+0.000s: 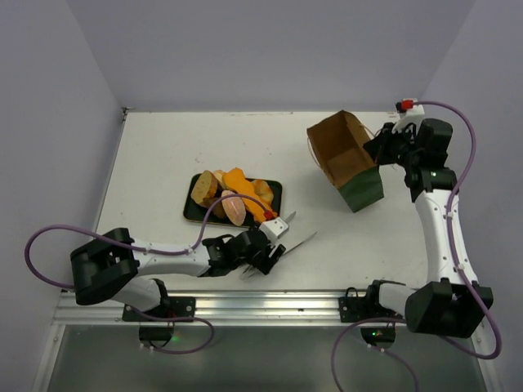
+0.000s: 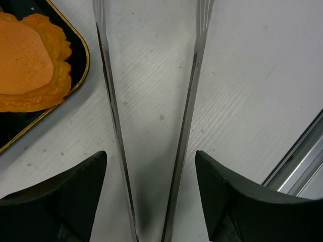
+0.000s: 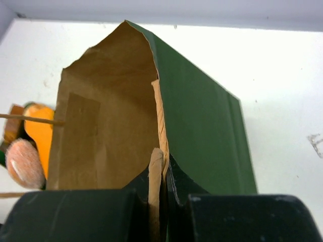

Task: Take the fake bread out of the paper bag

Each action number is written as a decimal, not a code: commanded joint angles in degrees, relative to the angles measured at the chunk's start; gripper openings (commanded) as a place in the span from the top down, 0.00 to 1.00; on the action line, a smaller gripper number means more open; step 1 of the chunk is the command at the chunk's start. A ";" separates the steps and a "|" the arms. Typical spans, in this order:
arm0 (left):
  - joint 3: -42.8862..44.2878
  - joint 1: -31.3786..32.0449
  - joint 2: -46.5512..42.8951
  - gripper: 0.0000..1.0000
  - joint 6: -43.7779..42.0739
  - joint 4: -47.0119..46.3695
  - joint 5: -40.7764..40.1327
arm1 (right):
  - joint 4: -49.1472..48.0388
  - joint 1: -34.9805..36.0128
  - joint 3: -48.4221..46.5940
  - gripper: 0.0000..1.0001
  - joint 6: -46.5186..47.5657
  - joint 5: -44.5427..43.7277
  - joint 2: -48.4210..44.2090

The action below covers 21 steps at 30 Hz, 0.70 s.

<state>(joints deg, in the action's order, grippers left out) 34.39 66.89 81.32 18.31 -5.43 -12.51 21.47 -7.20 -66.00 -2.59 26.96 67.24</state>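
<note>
On my screen the white table (image 1: 155, 155) fills most of the top view. The paper bag (image 1: 362, 186) sits at far right, tipped, its brown mouth facing up and left. My right gripper (image 3: 164, 176) is clamped on the bag's rim, with a string handle pinched in as well. The dark tray (image 1: 274, 189) lies mid-table, well apart from the bag, and the fake bread (image 1: 233, 196) is piled on it. Just beside the tray, my left gripper (image 1: 276, 243) is spread wide around the metal tongs (image 1: 298, 239). Both tong arms run between its fingers (image 2: 75, 196) without touching them where I can see.
</note>
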 commanded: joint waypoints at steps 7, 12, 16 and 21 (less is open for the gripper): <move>-1.34 0.34 -3.71 0.01 0.06 -5.82 0.38 | 4.45 -0.18 -14.59 1.00 -15.60 -4.10 6.23; 0.14 0.26 -12.31 0.00 0.15 -0.48 0.48 | 2.79 -0.18 -13.37 1.00 -17.97 -7.36 7.11; 3.04 0.26 -20.13 0.01 -0.73 8.30 -2.33 | 2.34 -0.27 -11.44 1.00 -18.33 -7.45 9.39; 4.46 0.26 -28.49 0.00 -0.38 16.14 -6.29 | 1.38 -0.53 -9.50 1.00 -17.36 -10.26 9.75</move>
<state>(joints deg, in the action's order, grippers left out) 37.01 66.89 56.27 18.39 3.84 -14.90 24.82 -7.22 -76.09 -19.03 19.53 77.34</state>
